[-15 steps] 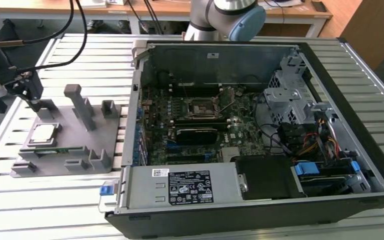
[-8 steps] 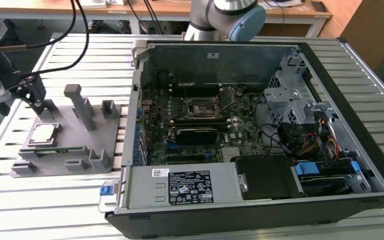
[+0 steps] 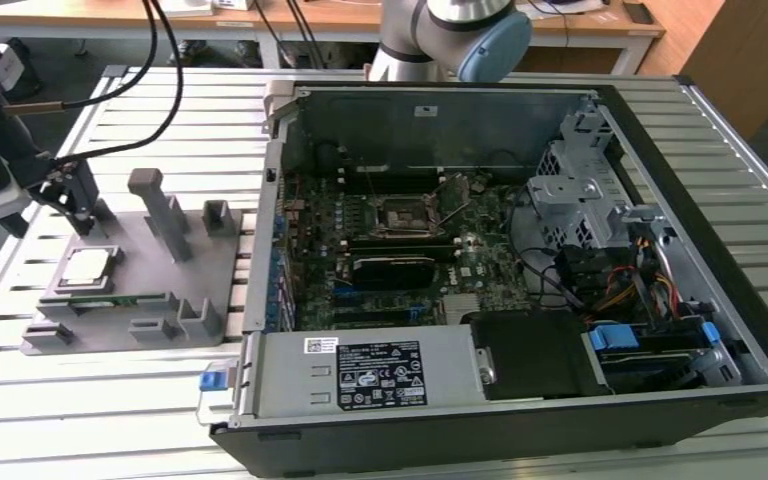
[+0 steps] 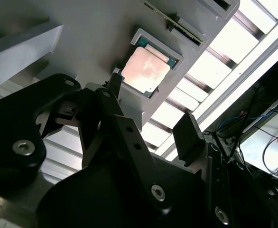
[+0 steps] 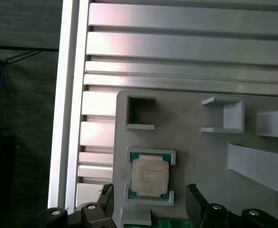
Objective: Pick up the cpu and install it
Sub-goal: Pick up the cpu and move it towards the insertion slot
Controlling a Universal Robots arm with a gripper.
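The cpu (image 3: 87,268) is a flat square chip with a pale silvery top. It lies in a square pocket of the grey holder block (image 3: 157,290) on the slatted table, at the exterior view's left. My gripper (image 3: 75,215) hangs just above and behind it, open, with nothing between its fingers. In both wrist views the cpu (image 4: 146,71) (image 5: 150,174) lies a little ahead of the gripper (image 4: 151,109) (image 5: 150,195), between the lines of the two black fingers (image 5: 192,194). The black-framed socket (image 3: 404,215) sits on the motherboard inside the open computer case.
The open computer case (image 3: 744,300) takes up the middle and the exterior view's right. A thin green circuit strip (image 3: 91,302) lies on the holder beside the cpu. Grey posts (image 3: 157,205) stand up from the holder. Cables hang at the exterior view's upper left.
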